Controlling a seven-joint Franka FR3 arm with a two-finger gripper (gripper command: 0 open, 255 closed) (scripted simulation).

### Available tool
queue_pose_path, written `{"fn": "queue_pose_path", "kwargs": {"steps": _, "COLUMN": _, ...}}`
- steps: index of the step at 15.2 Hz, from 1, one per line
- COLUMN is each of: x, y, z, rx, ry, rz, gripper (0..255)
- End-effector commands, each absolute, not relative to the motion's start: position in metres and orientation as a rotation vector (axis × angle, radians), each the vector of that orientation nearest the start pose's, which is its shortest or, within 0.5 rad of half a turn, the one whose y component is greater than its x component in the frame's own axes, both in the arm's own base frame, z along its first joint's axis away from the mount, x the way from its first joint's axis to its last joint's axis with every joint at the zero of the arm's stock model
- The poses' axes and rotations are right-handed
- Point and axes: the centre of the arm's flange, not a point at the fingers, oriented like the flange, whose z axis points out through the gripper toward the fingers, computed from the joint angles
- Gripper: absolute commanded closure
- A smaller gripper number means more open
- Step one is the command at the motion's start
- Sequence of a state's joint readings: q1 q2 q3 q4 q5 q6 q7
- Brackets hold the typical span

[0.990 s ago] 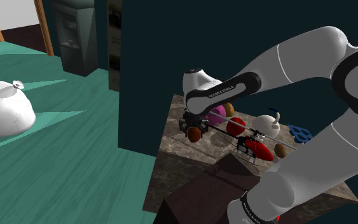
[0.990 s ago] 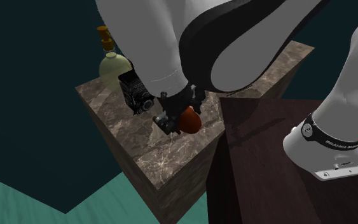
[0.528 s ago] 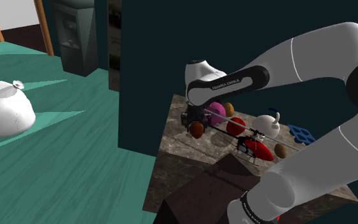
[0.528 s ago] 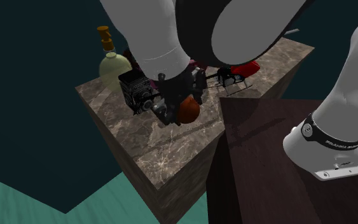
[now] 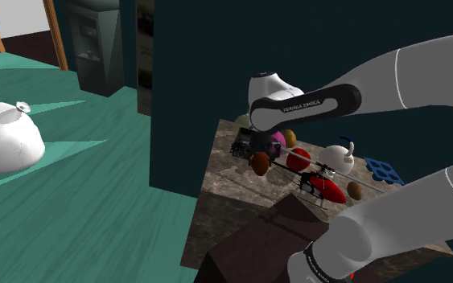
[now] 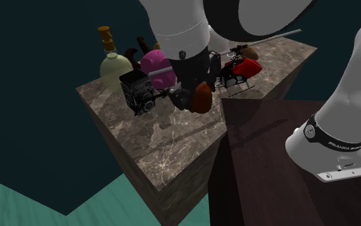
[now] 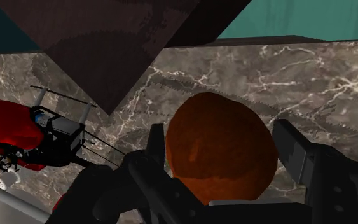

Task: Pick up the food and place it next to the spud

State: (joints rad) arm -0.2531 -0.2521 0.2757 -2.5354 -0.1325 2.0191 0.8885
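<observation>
Firmly, the gripper (image 7: pixel 222 137) clasps a round brown food (image 7: pixel 222 162) over the marble table (image 6: pixel 172 149), between black camera (image 6: pixel 136 92) and red toy helicopter (image 6: pixel 240 67).

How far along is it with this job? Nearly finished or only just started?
About halfway. Done: the claw is shut on the round reddish-brown food, which looks lifted off the marble table. In hand: holding it near the red toy helicopter. Left: setting it down next to the spud, probably the small brown lump past the helicopter, and letting go.
</observation>
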Motion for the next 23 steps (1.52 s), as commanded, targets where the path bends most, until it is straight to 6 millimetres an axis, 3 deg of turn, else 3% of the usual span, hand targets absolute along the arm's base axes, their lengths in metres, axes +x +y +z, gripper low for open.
{"fn": "queue_pose_path", "kwargs": {"steps": 1, "x": 0.386, "y": -0.02, "z": 0.342, "rx": -3.134, "ry": 1.341, "rz": 0.293, "gripper": 255}}
{"fn": "queue_pose_path", "kwargs": {"steps": 23, "x": 0.185, "y": -0.229, "z": 0.343, "rx": -3.134, "ry": 1.341, "rz": 0.293, "gripper": 255}}
